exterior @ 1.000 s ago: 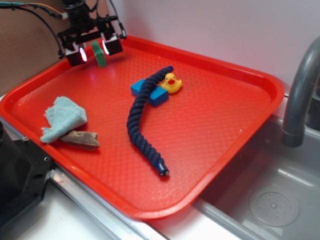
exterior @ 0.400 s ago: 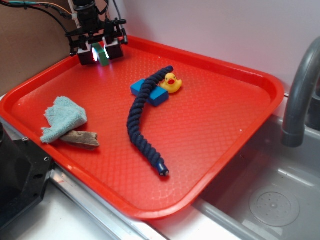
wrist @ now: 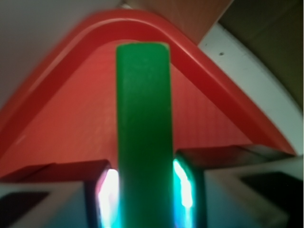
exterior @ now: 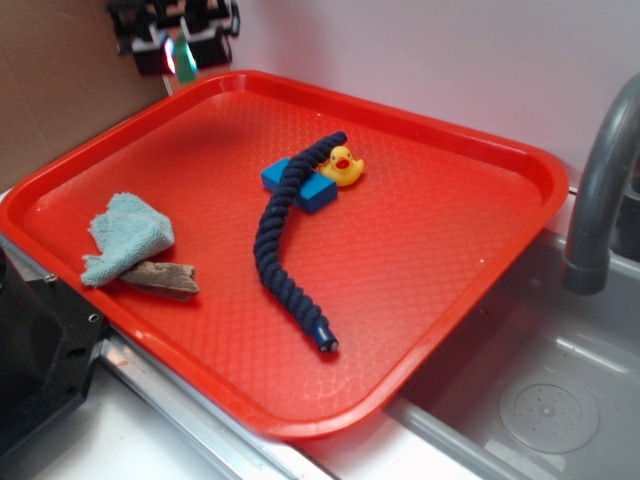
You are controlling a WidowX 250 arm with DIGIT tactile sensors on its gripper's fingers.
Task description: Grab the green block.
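The green block hangs in the air above the far left corner of the red tray, clamped upright in my gripper. In the wrist view the green block stands tall between the two lit pads, which press on its sides. My gripper is shut on it. Below the block lies the tray's rounded corner. The upper part of the gripper is cut off by the frame's top edge.
On the tray lie a blue block, a yellow rubber duck, a dark blue rope, a light blue cloth and a wood piece. A grey faucet and sink are at the right.
The gripper closed on the green block at the tray's far left and has risen with it, moving up and slightly back; the block is now off the tray surface.
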